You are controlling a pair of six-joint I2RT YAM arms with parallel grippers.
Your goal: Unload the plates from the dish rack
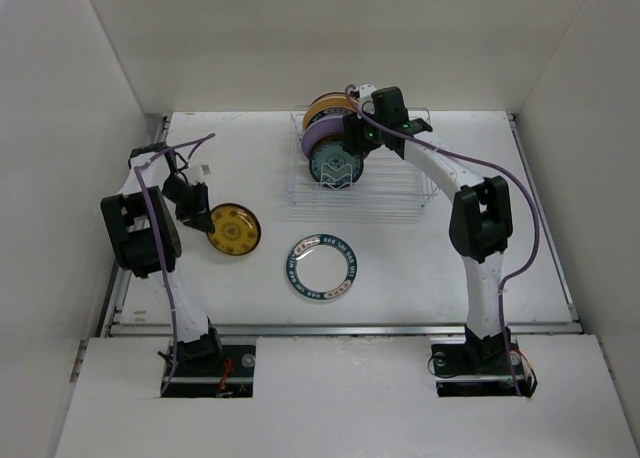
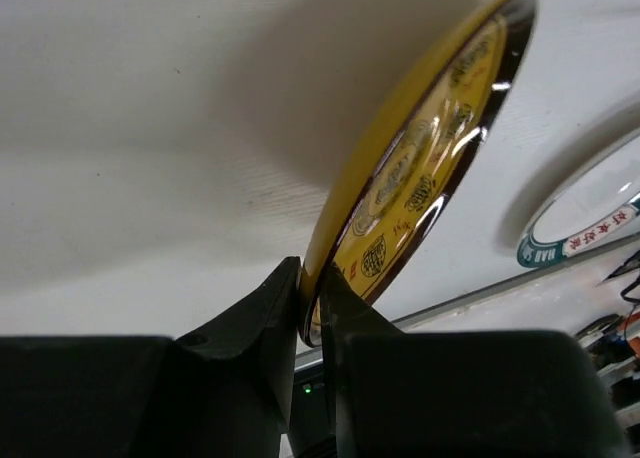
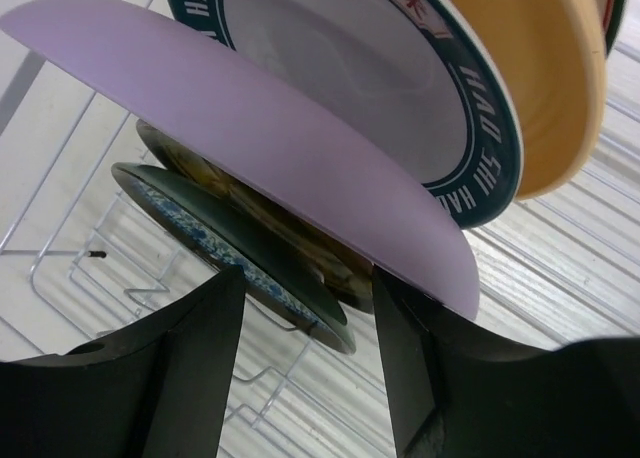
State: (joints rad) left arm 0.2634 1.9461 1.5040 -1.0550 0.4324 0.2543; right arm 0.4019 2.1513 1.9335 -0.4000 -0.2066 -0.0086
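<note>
1. The left gripper (image 2: 312, 313) is pinched tight on the near rim of a gold plate (image 2: 420, 168), out over the left side of the table (image 1: 440, 268). The plate is tilted, its patterned face turned toward the camera on that wrist. Whether its far edge meets the tabletop cannot be told.
2. A ringed plate (image 1: 321, 269), white with a teal band, lies flat near the middle of the table. It is just right of the gold plate and apart from it, with a strip of bare tabletop between the two rims.
3. The rack (image 1: 400, 193) sits at the far centre, its plates crowded upright into its left end. Its right half shows only wire bars.
4. The right gripper (image 3: 308, 308) hangs over that crowded end with its jaws partly spread. They straddle the lower edge of a dark plate (image 3: 230, 248) with a speckled blue rim, and daylight shows on both sides of that edge.
5. A lavender plate (image 3: 250, 128) leans just beside the dark one, its rim brushing the outer side of one finger. Beyond it stand a teal-banded plate (image 3: 330, 48) and a tan plate (image 3: 540, 68), packed close.
6. White walls close in on the left, far and right. The left arm's elbow is near the left wall, and bare tabletop lies right of the rack.
</note>
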